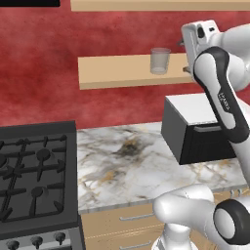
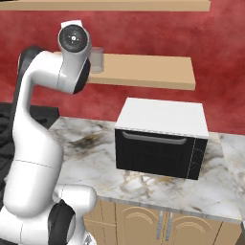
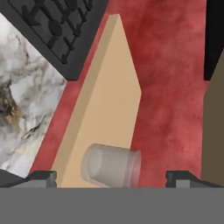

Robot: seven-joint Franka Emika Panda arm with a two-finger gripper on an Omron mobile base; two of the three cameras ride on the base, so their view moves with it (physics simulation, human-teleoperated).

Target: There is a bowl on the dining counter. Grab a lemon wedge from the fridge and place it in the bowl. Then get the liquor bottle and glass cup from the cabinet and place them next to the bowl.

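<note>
On cabinet (image 1: 122, 71), empty glass cup (image 1: 160, 60)

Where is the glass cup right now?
The glass cup stands upright on the cabinet shelf against the red wall, above the marble counter, left of the microwave.

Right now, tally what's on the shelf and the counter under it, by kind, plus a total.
Glass cup, on the wood shelf: 1
Black-and-white microwave, on the marble counter: 1
Black stove, set in beside the counter: 1
Total: 3
</note>
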